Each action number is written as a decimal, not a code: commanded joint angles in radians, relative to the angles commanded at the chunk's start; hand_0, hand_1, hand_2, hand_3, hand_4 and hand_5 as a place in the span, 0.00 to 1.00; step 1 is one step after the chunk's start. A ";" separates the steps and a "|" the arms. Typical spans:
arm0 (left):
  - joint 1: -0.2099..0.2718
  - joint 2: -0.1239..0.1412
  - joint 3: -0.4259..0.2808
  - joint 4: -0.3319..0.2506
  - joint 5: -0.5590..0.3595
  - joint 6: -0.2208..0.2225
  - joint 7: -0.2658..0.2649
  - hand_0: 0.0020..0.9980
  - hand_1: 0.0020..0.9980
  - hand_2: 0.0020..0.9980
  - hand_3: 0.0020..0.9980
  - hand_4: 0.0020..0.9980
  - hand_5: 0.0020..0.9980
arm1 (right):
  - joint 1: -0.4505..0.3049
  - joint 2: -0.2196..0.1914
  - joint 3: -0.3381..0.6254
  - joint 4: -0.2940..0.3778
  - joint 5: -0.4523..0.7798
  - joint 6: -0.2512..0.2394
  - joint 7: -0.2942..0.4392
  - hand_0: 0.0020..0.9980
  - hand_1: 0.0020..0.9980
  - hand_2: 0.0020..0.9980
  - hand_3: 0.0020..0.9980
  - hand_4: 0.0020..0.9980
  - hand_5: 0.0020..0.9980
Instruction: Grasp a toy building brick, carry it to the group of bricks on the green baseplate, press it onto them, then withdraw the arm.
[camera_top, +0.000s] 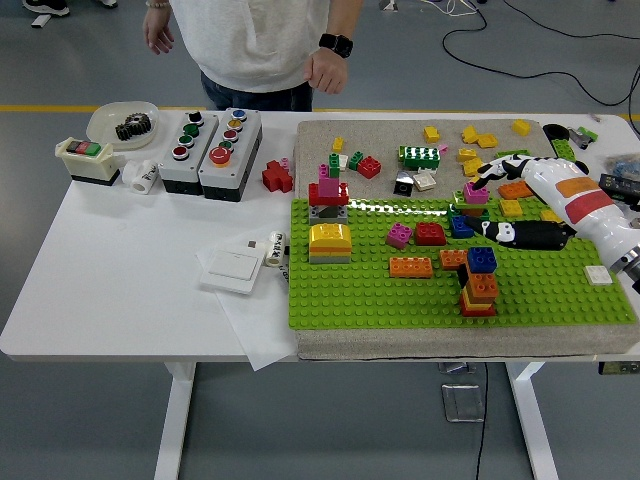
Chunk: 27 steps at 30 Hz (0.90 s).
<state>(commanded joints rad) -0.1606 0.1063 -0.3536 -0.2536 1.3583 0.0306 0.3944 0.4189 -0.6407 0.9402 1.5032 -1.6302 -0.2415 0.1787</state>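
Note:
On the green baseplate (350, 300) stands a stack of red and orange bricks (478, 292) with a blue brick (482, 260) on top. My right hand (495, 205) hovers up and to the right of the stack, apart from it. Its fingers are spread and hold nothing; the black thumb (525, 235) points left over the plate. Other builds on the plate: a yellow-topped block (330, 241), a red and pink tower (329, 192), an orange brick (410, 267) and a small cluster (465, 215). My left arm is out of sight.
Loose bricks (470, 150) lie scattered on the grey mat behind the plate. Two button boxes (210, 140), a switch (88, 160) and a bowl with a gear (125, 122) line the back left. A white plate (232, 269) lies left of the baseplate. A person (260, 45) stands behind the table.

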 joint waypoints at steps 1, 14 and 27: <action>0.001 -0.001 0.001 0.000 -0.002 0.001 0.000 0.42 0.48 0.52 0.59 0.62 0.76 | 0.008 0.004 -0.003 -0.005 0.039 -0.002 0.009 0.80 0.79 0.85 0.85 0.90 0.65; 0.011 0.000 -0.001 0.002 0.001 0.000 0.000 0.42 0.48 0.52 0.60 0.62 0.76 | 0.074 0.040 0.038 -0.076 0.575 0.022 0.071 0.90 0.85 0.89 0.90 1.00 0.87; 0.013 0.001 -0.003 0.002 0.007 -0.001 0.002 0.42 0.47 0.52 0.60 0.62 0.76 | 0.086 0.068 0.083 -0.130 1.127 0.087 0.077 0.91 0.85 0.88 0.89 1.00 0.90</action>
<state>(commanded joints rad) -0.1480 0.1074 -0.3564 -0.2521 1.3658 0.0294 0.3967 0.5044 -0.5723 1.0235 1.3732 -0.5030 -0.1541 0.2559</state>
